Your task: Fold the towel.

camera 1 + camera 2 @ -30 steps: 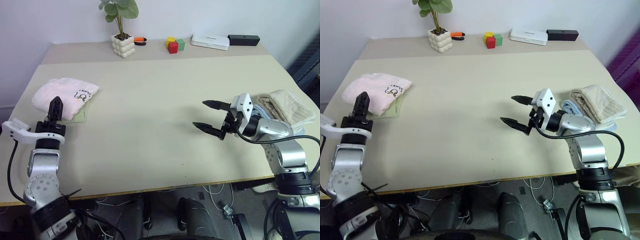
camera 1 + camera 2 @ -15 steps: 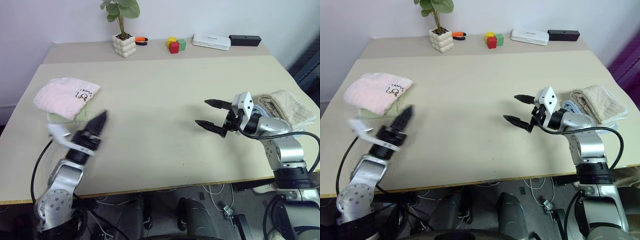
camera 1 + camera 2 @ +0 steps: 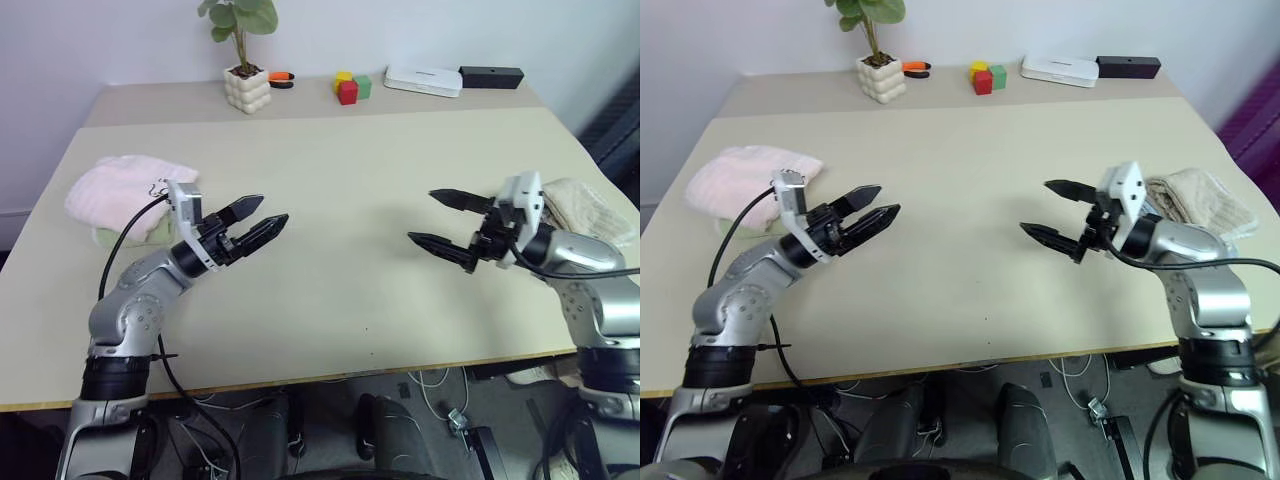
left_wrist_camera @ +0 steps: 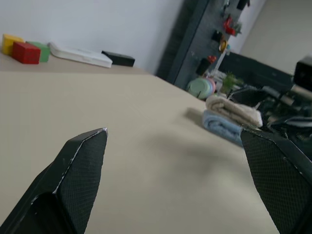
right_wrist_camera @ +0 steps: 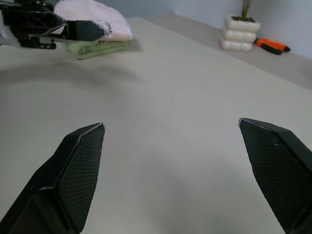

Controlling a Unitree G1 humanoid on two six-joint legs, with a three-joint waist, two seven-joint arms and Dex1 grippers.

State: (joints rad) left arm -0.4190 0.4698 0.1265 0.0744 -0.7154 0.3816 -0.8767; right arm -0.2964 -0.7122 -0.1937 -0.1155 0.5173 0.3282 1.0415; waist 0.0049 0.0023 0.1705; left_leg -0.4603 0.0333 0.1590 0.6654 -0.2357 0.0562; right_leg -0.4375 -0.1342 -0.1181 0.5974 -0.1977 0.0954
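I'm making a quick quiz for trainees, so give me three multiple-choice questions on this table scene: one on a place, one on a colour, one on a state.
1. What does the folded pale pink terry towel lie on?
A. a light-green cloth
B. the white box
C. the beige ribbed towel

2. Which colours are the small blocks at the table's far edge?
A. blue, white
B. yellow, red, green
C. black, orange

3. How are the left gripper and right gripper?
A. both open, holding nothing
B. both shut
C. left gripping the towel

Answers: 1 A, green shows under the pink. 2 B, three such cubes. 3 A, fingers apart over bare table.
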